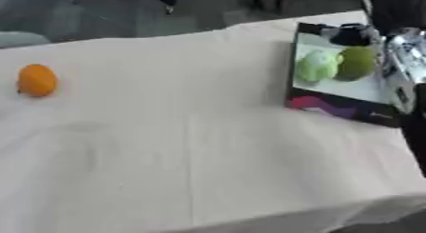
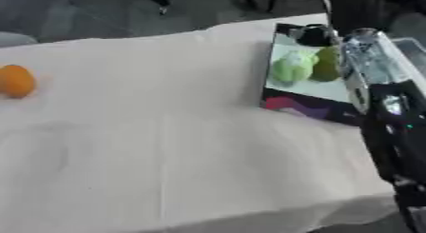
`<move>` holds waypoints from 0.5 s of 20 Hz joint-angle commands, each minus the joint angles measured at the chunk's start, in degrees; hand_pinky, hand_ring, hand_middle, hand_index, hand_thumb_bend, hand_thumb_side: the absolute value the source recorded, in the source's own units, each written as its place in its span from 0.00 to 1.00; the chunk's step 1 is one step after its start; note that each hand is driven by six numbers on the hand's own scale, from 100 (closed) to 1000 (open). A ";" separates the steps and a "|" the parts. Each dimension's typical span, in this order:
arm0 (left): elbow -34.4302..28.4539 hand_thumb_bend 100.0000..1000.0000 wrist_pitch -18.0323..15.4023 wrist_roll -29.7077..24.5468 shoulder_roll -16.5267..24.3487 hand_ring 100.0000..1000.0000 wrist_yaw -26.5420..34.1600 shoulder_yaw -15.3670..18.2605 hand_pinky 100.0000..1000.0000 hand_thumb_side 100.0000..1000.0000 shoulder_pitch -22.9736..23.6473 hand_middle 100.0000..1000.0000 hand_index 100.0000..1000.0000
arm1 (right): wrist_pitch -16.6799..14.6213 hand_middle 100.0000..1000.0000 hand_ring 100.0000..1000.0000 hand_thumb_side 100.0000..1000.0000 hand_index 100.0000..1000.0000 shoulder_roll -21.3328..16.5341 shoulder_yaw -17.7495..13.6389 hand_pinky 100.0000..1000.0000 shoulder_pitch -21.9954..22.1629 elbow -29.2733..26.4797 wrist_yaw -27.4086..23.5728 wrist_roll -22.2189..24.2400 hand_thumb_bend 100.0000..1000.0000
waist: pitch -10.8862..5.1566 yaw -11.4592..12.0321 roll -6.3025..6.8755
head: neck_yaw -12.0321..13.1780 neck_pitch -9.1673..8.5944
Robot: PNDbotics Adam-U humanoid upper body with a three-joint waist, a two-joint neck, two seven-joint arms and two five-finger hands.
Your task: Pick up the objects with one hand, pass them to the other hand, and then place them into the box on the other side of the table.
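The right arm (image 2: 379, 80) covers the box's (image 2: 304, 106) right side and part of the darker green fruit (image 2: 324, 64). Its hand (image 2: 309, 34) is only a dark blur at the box's far end, so whether the fingers are curled cannot be told. The picture's lower edge cuts the arm off. The print on the box's near wall is smeared past reading.

An orange round fruit (image 1: 37, 80) lies alone near the tabletop's left edge. Well apart, at the right side, stands a shallow dark box (image 1: 333, 107) with a pale inside, holding a light green fruit (image 1: 318, 66) touching a darker green one (image 1: 357, 63).
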 commanded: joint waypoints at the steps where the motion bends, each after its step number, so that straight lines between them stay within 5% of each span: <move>1: 5.12 0.73 -0.35 4.66 3.54 0.67 -11.22 0.02 0.68 0.36 -3.79 0.66 0.80 | -3.49 1.00 0.74 0.42 0.89 0.92 2.24 0.81 -0.51 -8.77 -2.84 0.65 0.52 | 0.02 -0.70 -0.07 | 6.12 -0.26; 5: 10.57 0.74 0.59 11.85 4.22 0.68 -21.32 0.65 0.68 0.28 -7.30 0.67 0.80 | -4.35 1.00 0.73 0.40 0.89 3.53 3.44 0.79 0.00 -12.26 -6.00 1.24 0.54 | 2.54 -3.02 0.10 | 9.08 -2.30; 10: 12.85 0.71 1.35 15.76 4.51 0.67 -25.44 1.06 0.68 0.23 -9.18 0.65 0.78 | -3.82 1.00 0.72 0.41 0.88 4.27 3.90 0.78 0.03 -13.02 -8.31 0.09 0.54 | 5.33 -5.10 0.85 | 10.30 -4.61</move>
